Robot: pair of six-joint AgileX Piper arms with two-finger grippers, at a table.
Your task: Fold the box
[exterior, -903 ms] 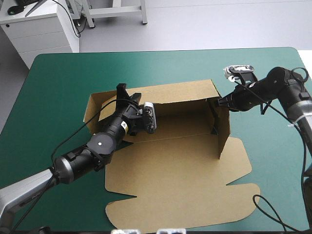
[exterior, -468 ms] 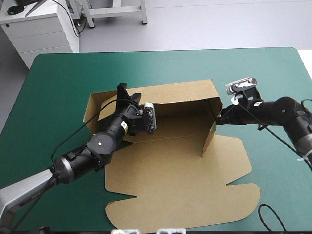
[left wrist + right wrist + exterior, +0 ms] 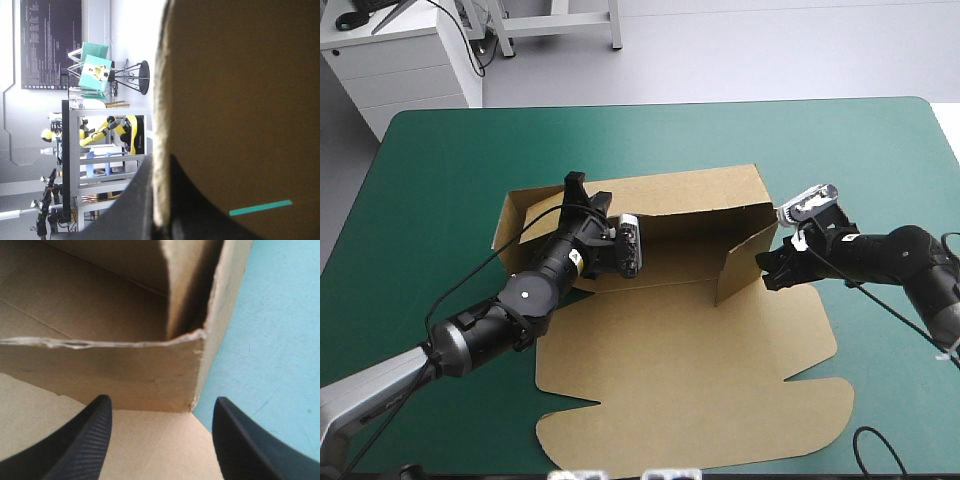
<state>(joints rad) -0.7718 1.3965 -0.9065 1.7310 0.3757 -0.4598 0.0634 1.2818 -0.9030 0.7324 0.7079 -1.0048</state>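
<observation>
Teal-green counter point(image 3: 440, 160): left claw point(image 3: 585, 190) clamps box point(image 3: 670, 370); right claw point(image 3: 768, 268), wide, should push flap point(image 3: 740, 262) squarely inward.

The box point(image 3: 680, 350) is plain brown board with no print, the same brown on its flat sheet and its raised walls. In the right wrist view its cut edges show as a paler, ragged line, and the inner corner ahead of the right gripper point(image 3: 161, 405) is a darker, shadowed brown. The table's cover point(image 3: 450, 170) is an even, unpatterned teal-green out to every edge and rounded corner. The right gripper's black fingers point(image 3: 82, 445) carry fine parallel ribs. The left gripper point(image 3: 586, 190) is black too, and in its wrist view a thin teal-green strip point(image 3: 260, 207) shows against the dark brown board.
</observation>
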